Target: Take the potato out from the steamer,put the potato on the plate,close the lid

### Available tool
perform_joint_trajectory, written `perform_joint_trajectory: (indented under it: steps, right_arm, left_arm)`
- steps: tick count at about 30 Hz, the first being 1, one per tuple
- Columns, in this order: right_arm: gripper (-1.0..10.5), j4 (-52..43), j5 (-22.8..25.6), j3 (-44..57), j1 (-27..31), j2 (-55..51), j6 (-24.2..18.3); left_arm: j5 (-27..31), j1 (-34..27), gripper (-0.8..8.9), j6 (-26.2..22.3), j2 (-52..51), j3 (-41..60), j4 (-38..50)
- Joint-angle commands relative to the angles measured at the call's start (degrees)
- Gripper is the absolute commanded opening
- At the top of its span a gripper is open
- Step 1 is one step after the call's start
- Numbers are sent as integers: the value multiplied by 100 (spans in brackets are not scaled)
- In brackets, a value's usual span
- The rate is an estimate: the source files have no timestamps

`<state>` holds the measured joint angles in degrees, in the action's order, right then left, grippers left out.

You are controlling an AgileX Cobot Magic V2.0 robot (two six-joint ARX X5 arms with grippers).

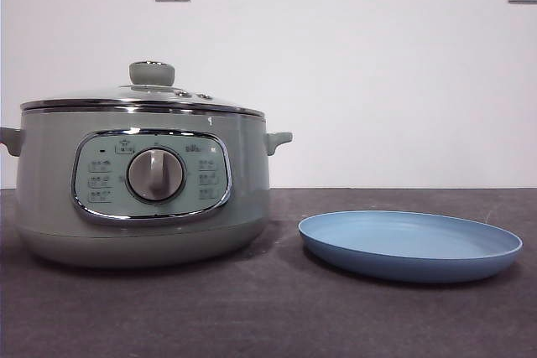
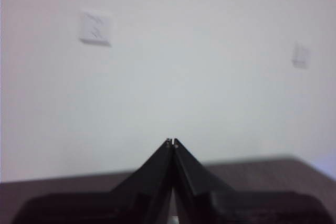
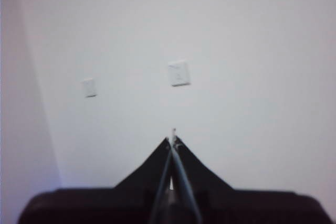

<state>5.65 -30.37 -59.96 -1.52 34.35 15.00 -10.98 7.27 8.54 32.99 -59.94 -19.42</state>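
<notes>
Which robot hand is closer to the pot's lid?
I cannot tell. The left gripper and right gripper both face the wall with fingers shut; neither wrist view shows the lid, and the front view shows neither arm.

We see the sage-green steamer (image 1: 143, 182) at frame left with its glass lid (image 1: 143, 96) seated on top, and the empty blue plate (image 1: 409, 246) lying flat at lower right.
</notes>
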Motion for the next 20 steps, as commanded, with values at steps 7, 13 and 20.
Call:
perform_joint_trajectory:
  steps: [7,13,20]
  right_arm:
    - [-8,933,-1001,-1971,-127,1882,-820]
    - [234,1956,-992,-2771,-350,2942,-997]
    - [605,2347,-973,-2828,-411,3486,-1088]
  left_arm:
    - [-1244,-13,-6,-743,2000,-2162,-1563]
    - [-1314,-9,84,-793,2924,-2736,-1829]
    - [-1305,66,445,-675,3523,-2743,-1840]
